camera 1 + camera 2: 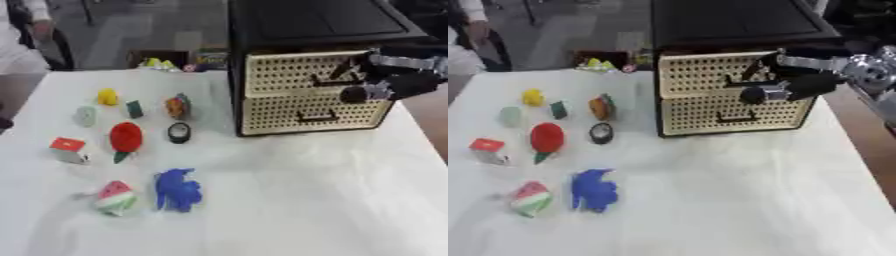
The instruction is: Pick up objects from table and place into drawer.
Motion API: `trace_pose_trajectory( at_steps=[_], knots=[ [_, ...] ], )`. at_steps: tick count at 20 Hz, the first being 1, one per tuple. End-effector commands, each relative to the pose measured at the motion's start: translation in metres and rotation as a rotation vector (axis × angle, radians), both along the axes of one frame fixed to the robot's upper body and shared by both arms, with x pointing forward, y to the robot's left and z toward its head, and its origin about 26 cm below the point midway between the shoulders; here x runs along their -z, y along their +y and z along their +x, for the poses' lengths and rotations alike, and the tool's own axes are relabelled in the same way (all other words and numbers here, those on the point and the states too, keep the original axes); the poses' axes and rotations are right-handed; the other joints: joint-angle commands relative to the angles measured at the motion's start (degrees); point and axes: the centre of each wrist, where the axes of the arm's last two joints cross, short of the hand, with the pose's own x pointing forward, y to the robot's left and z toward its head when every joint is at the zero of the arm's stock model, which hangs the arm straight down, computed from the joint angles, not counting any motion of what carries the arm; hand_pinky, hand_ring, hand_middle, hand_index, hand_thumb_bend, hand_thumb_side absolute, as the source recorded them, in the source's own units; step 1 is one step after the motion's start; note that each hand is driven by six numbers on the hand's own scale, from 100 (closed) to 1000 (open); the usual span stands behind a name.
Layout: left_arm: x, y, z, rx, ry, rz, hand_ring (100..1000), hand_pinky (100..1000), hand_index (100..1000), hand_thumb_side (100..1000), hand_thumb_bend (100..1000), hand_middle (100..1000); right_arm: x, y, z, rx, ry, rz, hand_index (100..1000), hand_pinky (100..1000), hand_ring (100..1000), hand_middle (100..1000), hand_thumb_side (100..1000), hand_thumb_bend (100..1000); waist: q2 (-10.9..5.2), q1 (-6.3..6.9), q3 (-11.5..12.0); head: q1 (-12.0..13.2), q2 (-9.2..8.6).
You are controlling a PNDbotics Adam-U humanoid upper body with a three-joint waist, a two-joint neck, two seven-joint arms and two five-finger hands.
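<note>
Left eye view: white table [332, 200]. Black cabinet [306, 20] w/ two cream perforated drawers, both closed; upper drawer [289, 75], lower drawer [289, 112]. Right hand [389, 82] at upper drawer front by its handle; fingers curled, can't tell if clamped on handle. Toys at table left, well apart from cabinet: blue toy [178, 189], watermelon slice [115, 196], red strawberry [125, 137], red-topped cube [68, 149], yellow item [107, 96], black round item [178, 132].

Right eye view: same layout. Orange item [601, 106] and small green block [558, 109] just beside each other, among the other toys
</note>
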Motion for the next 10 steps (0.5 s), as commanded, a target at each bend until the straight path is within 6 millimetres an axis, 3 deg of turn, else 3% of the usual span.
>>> trace_pose_trajectory(
  at_steps=[1, 10],
  knots=[
    [-0.0059, -0.0006, -0.0018, 0.005, -0.022, 0.011, 622, 524, 714, 1000, 100, 626, -0.0143, -0.0055, -0.0001, 0.028, -0.057, -0.037, 857, 100, 100, 100, 1000, 811, -0.62, -0.12, 0.0, -0.2, -0.84],
    [-0.0056, -0.0012, -0.0018, 0.008, -0.021, 0.014, 622, 523, 713, 1000, 100, 625, -0.0123, -0.0103, 0.0063, 0.058, -0.097, -0.085, 851, 100, 100, 100, 993, 826, -0.37, -0.15, 0.0, -0.2, -1.2]
  ],
)
